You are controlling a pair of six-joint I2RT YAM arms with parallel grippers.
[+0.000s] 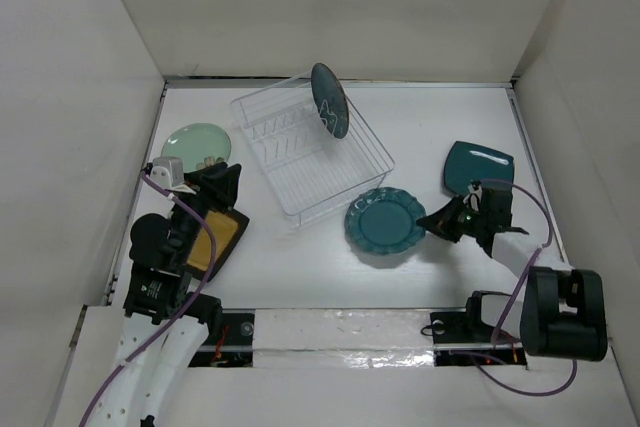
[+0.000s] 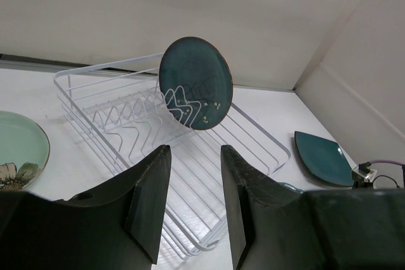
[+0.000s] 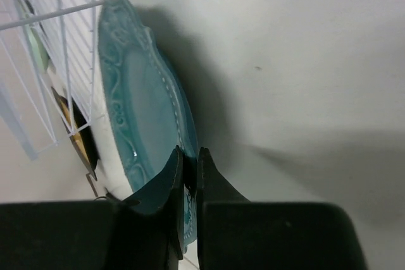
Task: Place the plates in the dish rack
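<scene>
White walls (image 1: 350, 7) box in a white table (image 1: 440, 127). The rack (image 1: 280, 162), centre, holds one round plate (image 1: 329, 100) upright at its 1 o'clock end. At its 5 o'clock the right gripper (image 3: 188, 156) pinches the scalloped plate (image 1: 383, 224) by the rim, and the left gripper (image 2: 194, 151) gapes empty.

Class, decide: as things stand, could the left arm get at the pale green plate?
Probably yes. The left end effector is open and empty, and the pale green plate lies flat close beside it, uncovered, with nothing between them.
</scene>
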